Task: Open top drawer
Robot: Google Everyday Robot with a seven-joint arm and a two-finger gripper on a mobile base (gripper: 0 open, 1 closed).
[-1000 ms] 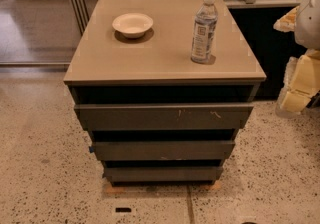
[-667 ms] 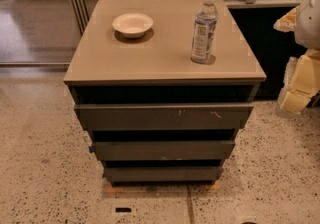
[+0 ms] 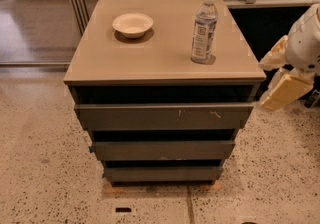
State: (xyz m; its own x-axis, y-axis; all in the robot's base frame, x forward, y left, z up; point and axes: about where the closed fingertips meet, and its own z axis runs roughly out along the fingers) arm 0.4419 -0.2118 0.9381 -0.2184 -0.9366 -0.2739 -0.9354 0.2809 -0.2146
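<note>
The top drawer point(image 3: 162, 116) is the widest of three dark grey-brown handleless fronts in the cabinet, with small pale scratches right of centre. Its front sits below the tabletop, with a dark gap above it. My gripper point(image 3: 264, 84) hangs at the right edge of the view, beside the cabinet's right side and higher than the top drawer. It is white with two pale yellow fingers point(image 3: 285, 90) spread apart, and it holds nothing. It is not touching the drawer.
A tan tabletop point(image 3: 150, 58) carries a white bowl point(image 3: 132, 24) at back left and an upright plastic water bottle point(image 3: 204, 29) at right. Two narrower drawers point(image 3: 162, 149) sit below. The floor point(image 3: 40, 168) is speckled, and a railing and glass panels stand behind.
</note>
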